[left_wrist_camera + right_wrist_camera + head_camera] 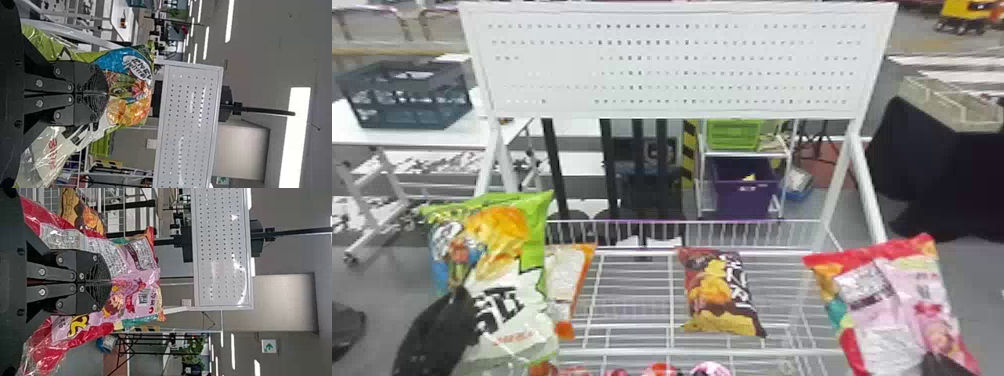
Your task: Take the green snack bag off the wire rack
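Holding the green bag at 8 o'clock in the head view, my left gripper is clamped on it, with the bag's printed front and clear lower part showing. Beyond that bag, the orange bag is partly covered; whether the green one touches the wire rack, I cannot tell. At 5 o'clock the brown bag lies on the wires, tilted a little. At 4 o'clock I have the pink bag (my other mouthful) with my right gripper at its lower part. The pegboard stands at 12 o'clock, and a dark crate sits on a table at 10 o'clock.

In the left wrist view, my jaws are together at the tips, pinching the green bag, whose crinkled film spreads past them and out to both sides.

In the right wrist view, my jaws are closed down on the pink bag, its red ends bulging around them, and the brown bag shows behind it.
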Controlling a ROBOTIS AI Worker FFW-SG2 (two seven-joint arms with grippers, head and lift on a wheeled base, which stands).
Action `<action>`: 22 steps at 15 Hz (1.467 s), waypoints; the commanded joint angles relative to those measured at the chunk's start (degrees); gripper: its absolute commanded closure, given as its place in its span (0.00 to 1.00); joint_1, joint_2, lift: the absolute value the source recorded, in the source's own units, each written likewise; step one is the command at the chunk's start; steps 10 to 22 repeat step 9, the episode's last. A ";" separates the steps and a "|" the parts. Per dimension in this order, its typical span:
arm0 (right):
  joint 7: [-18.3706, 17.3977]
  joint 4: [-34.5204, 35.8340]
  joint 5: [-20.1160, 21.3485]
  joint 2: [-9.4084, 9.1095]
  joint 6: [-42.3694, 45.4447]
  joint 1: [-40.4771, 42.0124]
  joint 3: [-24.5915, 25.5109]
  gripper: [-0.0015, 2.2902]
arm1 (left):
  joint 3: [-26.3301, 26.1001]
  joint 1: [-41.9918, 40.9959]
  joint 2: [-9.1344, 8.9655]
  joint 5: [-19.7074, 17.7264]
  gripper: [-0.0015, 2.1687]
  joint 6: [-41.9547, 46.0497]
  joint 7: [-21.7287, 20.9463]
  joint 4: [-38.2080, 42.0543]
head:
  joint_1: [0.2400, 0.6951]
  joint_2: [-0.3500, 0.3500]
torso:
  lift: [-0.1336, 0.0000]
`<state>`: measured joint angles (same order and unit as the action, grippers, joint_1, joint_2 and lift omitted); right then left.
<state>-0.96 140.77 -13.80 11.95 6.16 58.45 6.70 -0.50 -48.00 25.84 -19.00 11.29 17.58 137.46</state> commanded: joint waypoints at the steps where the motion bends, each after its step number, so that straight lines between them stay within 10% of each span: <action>1: -0.01 0.12 0.00 0.00 0.03 0.00 0.07 0.98 | 0.06 0.01 0.00 0.01 0.99 0.00 0.00 0.00 | 0.57 0.50 | 1.00; 22: -0.01 0.48 0.00 0.09 0.20 0.35 0.07 0.98 | -0.29 0.36 0.00 0.19 0.99 -0.53 0.00 -0.35 | 0.57 0.50 | 1.00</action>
